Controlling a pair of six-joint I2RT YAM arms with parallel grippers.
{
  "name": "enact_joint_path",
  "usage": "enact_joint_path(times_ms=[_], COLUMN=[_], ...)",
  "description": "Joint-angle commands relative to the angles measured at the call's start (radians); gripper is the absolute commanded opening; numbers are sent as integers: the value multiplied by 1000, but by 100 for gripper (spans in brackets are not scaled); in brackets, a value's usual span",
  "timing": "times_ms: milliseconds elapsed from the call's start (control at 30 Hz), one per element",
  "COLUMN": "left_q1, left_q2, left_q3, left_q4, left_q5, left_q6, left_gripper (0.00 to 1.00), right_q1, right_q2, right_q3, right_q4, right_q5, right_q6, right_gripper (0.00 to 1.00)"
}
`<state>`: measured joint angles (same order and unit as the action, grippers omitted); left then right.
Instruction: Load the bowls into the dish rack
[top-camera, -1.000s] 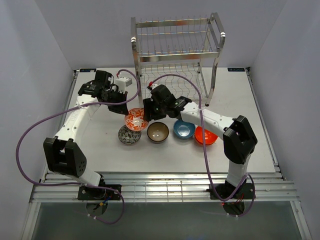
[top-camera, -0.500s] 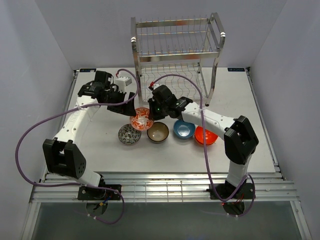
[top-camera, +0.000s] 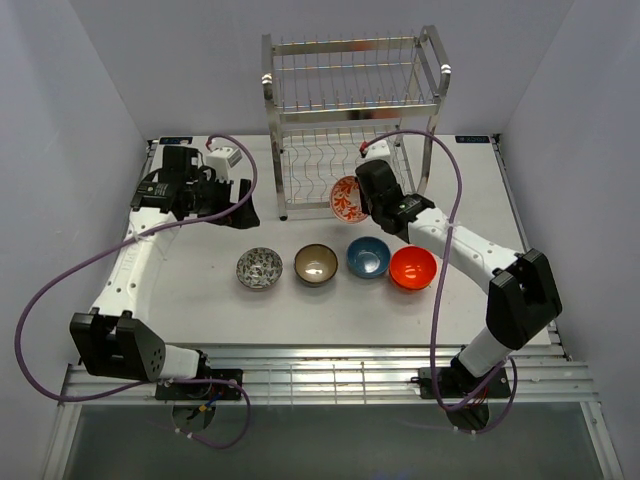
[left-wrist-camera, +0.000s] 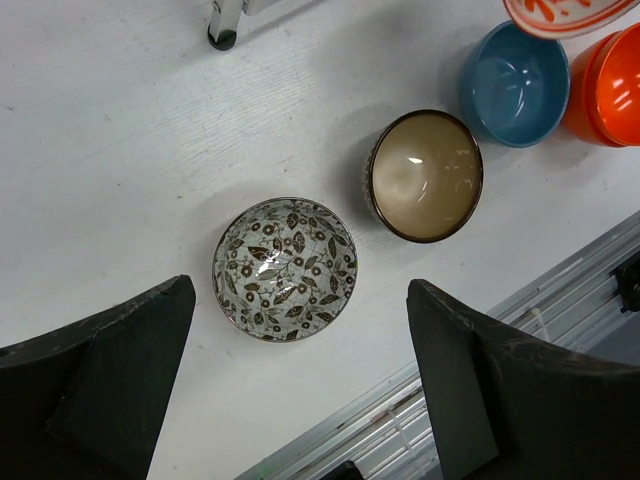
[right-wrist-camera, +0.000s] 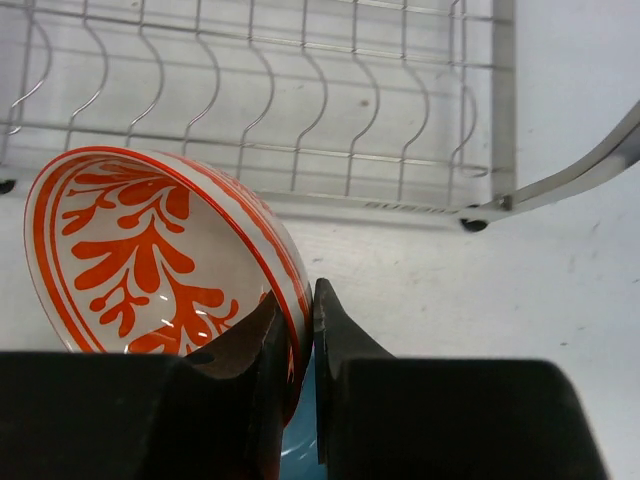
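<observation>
Right wrist view has the right claw (right-wrist-camera: 300, 320) pinching the rim of the red-and-white bowl (right-wrist-camera: 150, 240), one finger inside the wall and one outside. The bowl hangs tipped on edge, off the table (top-camera: 200, 300), just in front of the lower shelf of the dish rack (right-wrist-camera: 300, 120).

That thin grip on a slick, curved rim is the main worry. A knock could make the bowl swing between the fingers or slide out, and it would likely fall onto the blue bowl (top-camera: 368, 258) below it. The likeliest knock comes from the front bar (right-wrist-camera: 380, 205) of the shelf if the bowl goes in too low. If it goes in at the wrong angle, it may ride over the wavy wires instead of settling between them.

The left claw (left-wrist-camera: 300, 375) is spread wide and empty, above the leaf-patterned bowl (left-wrist-camera: 285, 268), well apart from the rack. The brown bowl (left-wrist-camera: 426, 175) and orange bowl (top-camera: 412, 268) wait in the same row.
</observation>
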<state>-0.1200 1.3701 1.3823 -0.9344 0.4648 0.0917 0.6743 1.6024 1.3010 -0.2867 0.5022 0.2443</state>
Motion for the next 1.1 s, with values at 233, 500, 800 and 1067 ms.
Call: enact_joint_path(times_ms=[233, 500, 800, 1067], left_q1=[14, 14, 26, 40], left_q2=[-22, -36, -43, -54], left_q3=[-40, -88, -115, -144], left_q4=[26, 60, 85, 105], left_q5=[-2, -9, -14, -8], left_q6=[-1, 5, 19, 34], left_gripper=[98, 98, 98, 98], right_q1=[-2, -2, -9, -28], right_q2=[13, 143, 343, 481], right_q3=[-170, -289, -180, -5], right_q4=[784, 1407, 1607, 1529], right_q5=[217, 173, 159, 229], right_q6=[-590, -1074, -1290, -1300], right_gripper=[8, 8, 8, 8])
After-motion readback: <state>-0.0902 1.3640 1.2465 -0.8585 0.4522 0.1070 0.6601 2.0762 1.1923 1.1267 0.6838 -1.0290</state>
